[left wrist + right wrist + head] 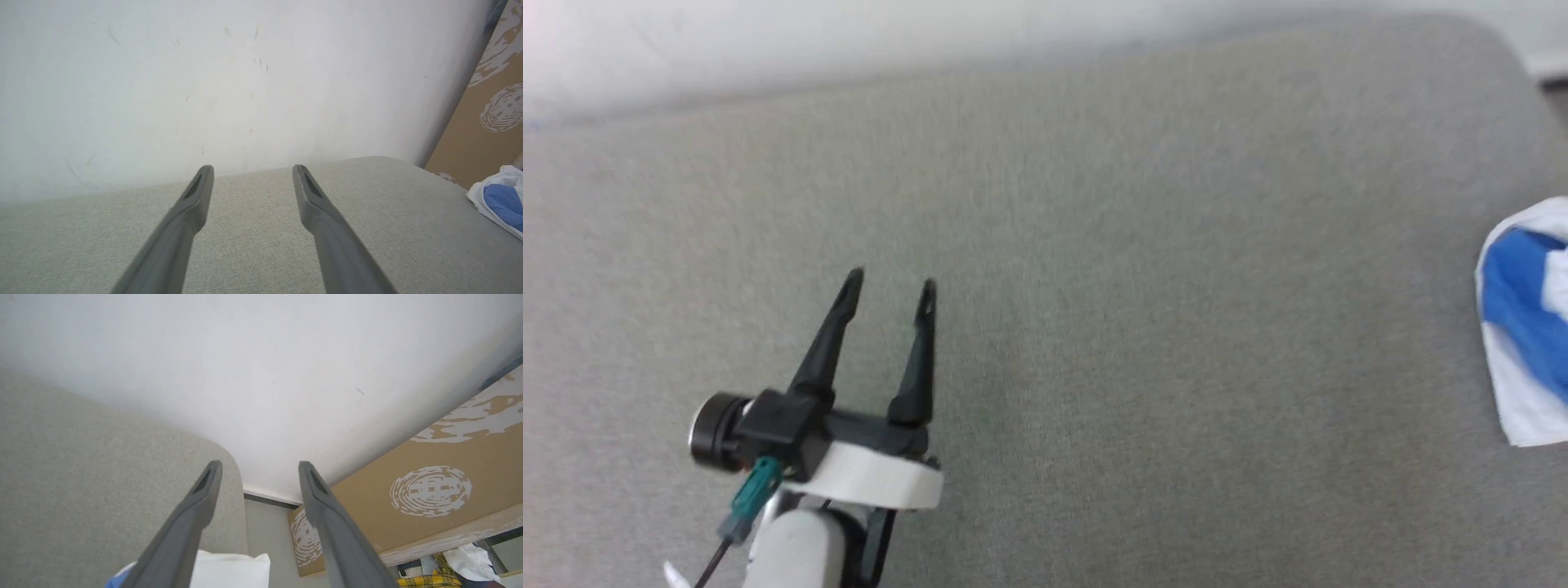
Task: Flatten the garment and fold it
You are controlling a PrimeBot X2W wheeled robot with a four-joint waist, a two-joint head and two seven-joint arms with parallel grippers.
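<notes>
At right edge of grey padded surface (1135, 286) the garment (1531, 327) lies bunched; left hand (891, 282) and right hand (259, 464) gape empty, so pinch a loose edge, drag it centreward, then spread.

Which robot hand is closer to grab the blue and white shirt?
Probably the right hand: the shirt lies just under its open fingers. The left hand hovers far across the grey cushion.

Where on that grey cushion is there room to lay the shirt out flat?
Nearly all of it: the cushion lies bare from the left gripper across to the shirt bunched at its right edge. Only that edge is crowded.
</notes>
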